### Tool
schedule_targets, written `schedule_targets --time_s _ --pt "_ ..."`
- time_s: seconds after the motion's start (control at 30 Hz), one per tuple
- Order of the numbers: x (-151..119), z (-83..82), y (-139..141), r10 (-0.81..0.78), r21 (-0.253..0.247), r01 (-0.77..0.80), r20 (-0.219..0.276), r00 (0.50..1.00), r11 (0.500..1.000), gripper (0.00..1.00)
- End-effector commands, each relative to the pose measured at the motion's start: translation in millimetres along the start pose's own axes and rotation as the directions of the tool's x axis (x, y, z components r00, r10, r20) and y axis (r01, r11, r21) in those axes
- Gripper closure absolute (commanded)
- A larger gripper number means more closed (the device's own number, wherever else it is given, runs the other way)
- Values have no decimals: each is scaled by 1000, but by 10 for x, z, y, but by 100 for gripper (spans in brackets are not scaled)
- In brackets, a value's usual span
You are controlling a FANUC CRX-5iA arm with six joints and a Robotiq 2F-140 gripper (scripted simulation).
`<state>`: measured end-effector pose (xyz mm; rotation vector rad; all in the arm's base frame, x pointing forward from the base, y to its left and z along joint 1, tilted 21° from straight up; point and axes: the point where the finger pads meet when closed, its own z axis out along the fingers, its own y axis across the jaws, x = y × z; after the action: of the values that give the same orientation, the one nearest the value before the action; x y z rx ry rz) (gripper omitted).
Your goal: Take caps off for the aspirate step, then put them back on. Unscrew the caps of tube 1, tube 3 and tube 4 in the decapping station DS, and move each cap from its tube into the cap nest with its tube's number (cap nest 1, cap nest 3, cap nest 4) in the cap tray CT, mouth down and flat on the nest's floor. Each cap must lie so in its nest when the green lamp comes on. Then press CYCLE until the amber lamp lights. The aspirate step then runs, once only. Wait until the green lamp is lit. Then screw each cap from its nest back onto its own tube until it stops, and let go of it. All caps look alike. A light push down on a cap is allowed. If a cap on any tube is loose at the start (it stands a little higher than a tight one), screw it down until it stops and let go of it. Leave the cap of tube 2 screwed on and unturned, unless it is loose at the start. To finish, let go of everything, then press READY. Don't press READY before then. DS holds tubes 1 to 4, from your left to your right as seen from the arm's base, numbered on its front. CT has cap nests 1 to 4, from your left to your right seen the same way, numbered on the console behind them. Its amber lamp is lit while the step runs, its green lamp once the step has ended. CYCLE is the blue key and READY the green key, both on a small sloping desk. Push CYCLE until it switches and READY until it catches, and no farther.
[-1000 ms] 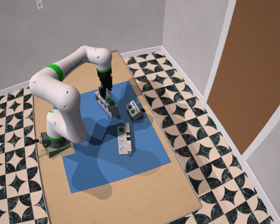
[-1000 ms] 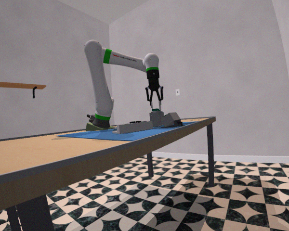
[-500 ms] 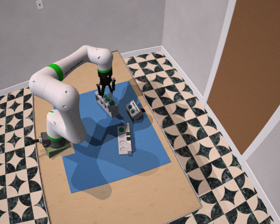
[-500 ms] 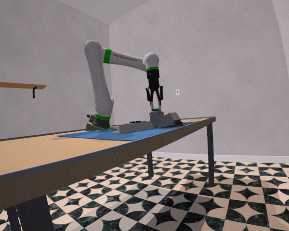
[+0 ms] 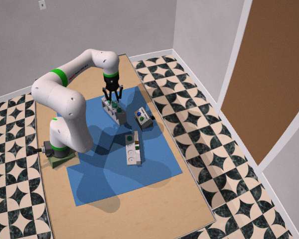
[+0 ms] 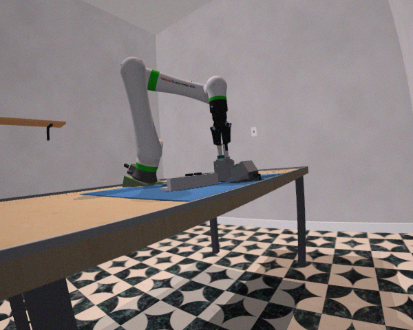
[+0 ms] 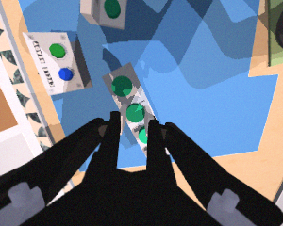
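Blue mat (image 5: 144, 175) on wooden table, gripper (image 5: 114, 101) open around cap of tube 3 (image 7: 135, 113) in DS (image 5: 121, 118) toward mat's 12 o'clock; risks slipping mid-turn, or nudging tube 2's cap (image 5: 108, 102) at 10 o'clock.

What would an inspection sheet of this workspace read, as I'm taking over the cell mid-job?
Surface: wooden table with a blue mat.
Job's things: decapping station shows three green caps on tubes; cap tray holds one green cap in an end nest; sloping desk has blue key and green key.
Clutter: nothing seen.
Claw: claw points down over the station, open around a tube cap.
Cables: short stub at the arm's base; nothing loose seen.
Surroundings: patterned floor, grey walls, wall shelf.
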<state>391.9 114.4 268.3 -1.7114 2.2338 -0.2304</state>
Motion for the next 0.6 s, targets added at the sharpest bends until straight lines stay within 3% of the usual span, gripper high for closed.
schedule_targets --time_s 0.0,0.33,0.57 --pt "-1 0 1 1 2 -1 -1 1000 1000 100" --pt "-1 0 1 1 2 -1 -1 1000 1000 100" --pt "-1 -2 1 -342 1 342 -2 940 940 100"
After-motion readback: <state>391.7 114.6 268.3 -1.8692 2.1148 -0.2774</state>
